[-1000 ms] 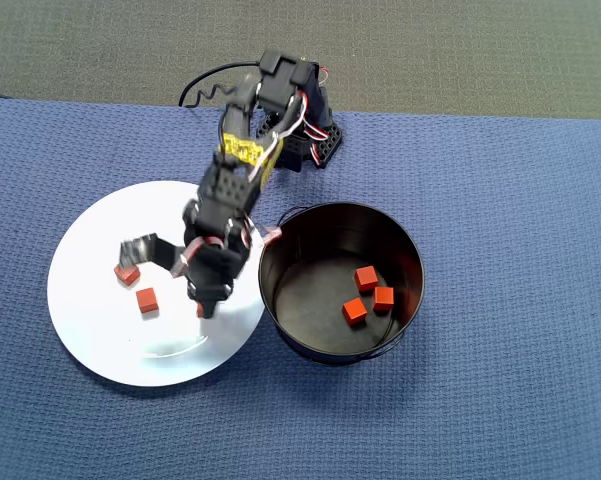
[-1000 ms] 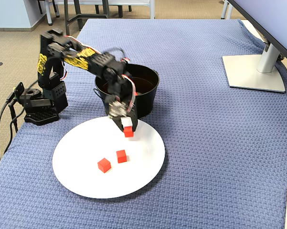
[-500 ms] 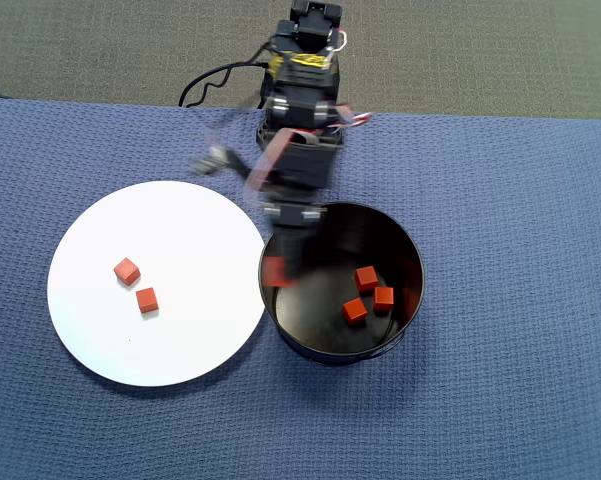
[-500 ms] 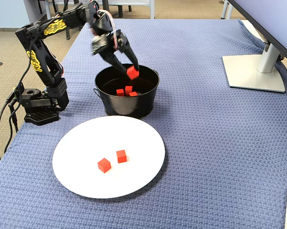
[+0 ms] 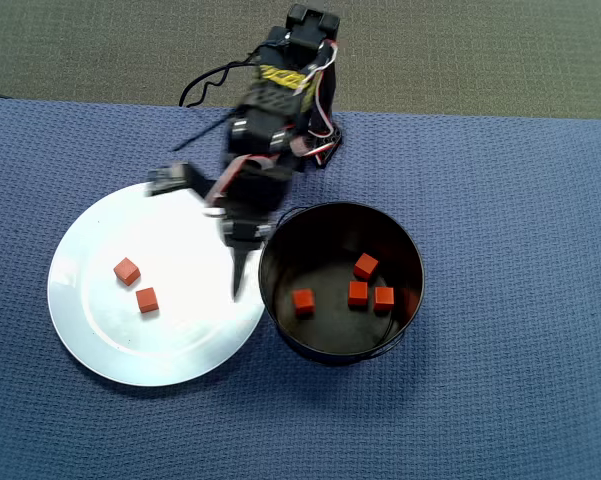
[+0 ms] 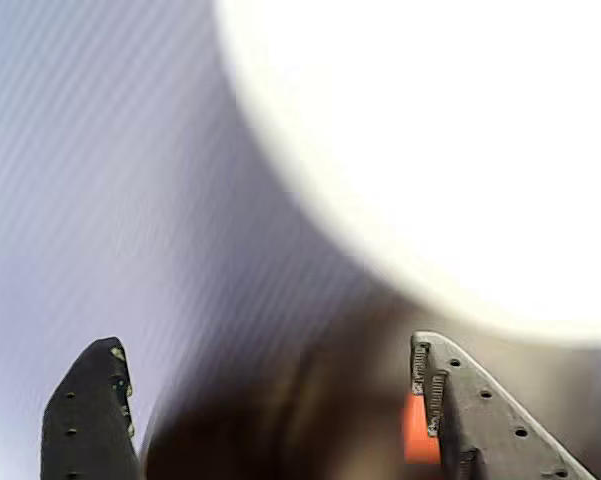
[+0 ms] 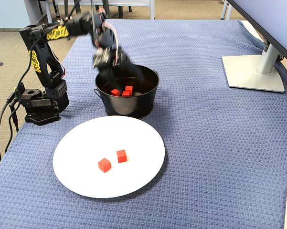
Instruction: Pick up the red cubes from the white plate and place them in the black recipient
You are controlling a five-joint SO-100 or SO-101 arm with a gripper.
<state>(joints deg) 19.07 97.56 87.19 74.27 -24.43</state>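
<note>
The claw (image 6: 270,400), spread and empty, hangs between white plate (image 5: 90,330) and black recipient (image 5: 280,300).

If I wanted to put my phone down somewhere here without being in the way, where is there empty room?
The blue cloth right of the black pot, short of the monitor stand, is bare in the fixed view. Most of the white plate is free too, apart from two red cubes. It is crowded between plate and pot, where the gripper hangs.

Overhead looks straight down; fixed faces obliquely; wrist close; white plate (image 5: 100,330) shared.
</note>
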